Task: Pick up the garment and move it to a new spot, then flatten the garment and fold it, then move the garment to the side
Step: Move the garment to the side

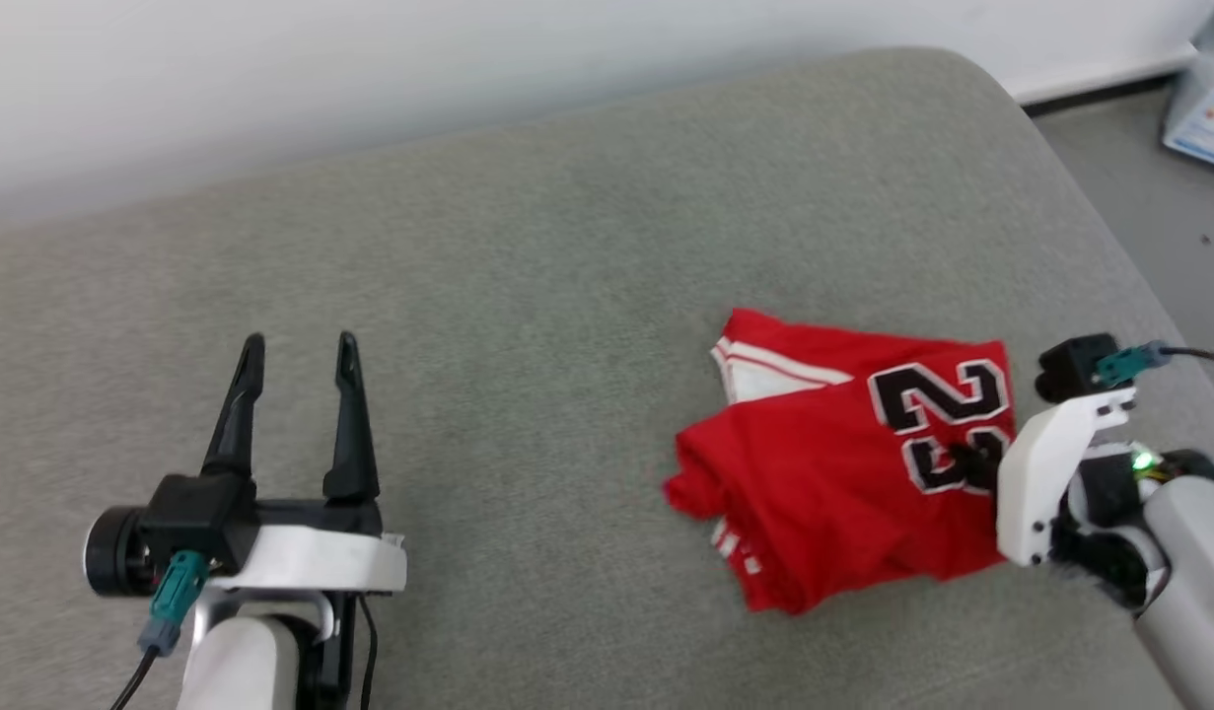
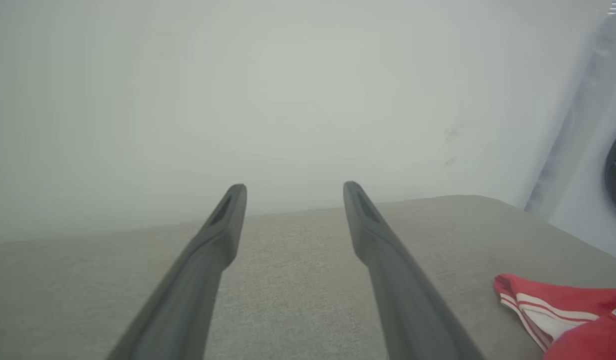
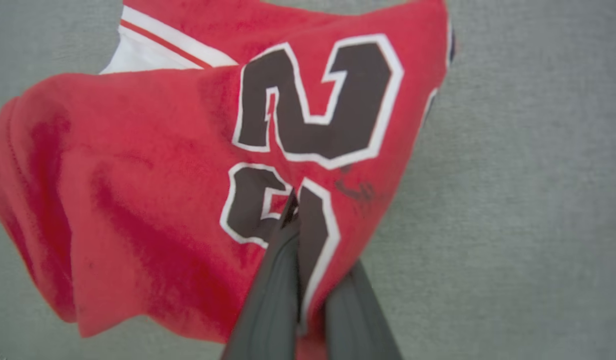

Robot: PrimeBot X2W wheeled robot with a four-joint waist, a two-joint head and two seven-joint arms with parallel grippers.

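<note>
- The garment (image 1: pixel 843 463) is a red shirt with white striped sleeve trim. It lies in a folded bundle on the right part of the grey cushion (image 1: pixel 528 296), near the right edge.
- The right gripper (image 1: pixel 976 465) is clamped on the garment. In the right wrist view its fingers (image 3: pixel 282 280) are pinched together on the printed panel, with cloth caught between them.
- The left gripper (image 1: pixel 301 342) is spread wide and holding nothing. It hovers over bare cushion, well apart from the garment.
- My read is that the folding looks done and I'm at the move-to-the-side step.
- Risk: the pinch may only have the top layer. If so, a lift would peel that layer up and open the fold.
- Risk: it's a one-point grip near one edge of a floppy bundle. The far side would sag or drag on the cushion and bunch up.
- Risk: soft knit in narrow fingers could slip out partway through the carry.
- Risk: the cushion edge and the floor (image 1: pixel 1139 177) are close on the right. If I go too far that way, part of the shirt hangs off or drops.
- Risk: the left gripper is too far off to catch or support anything if the bundle comes apart.
- Writing: there are black digits with a white outline on the garment (image 3: pixel 162 175). A "2" is clear. The second digit is partly under the fingers and a crease. It looks like a "3", but I'm not certain.
- The white and blue package (image 1: pixel 1208 118) on the floor has print too blurred to read.
- I can't see any brand marks anywhere.
</note>
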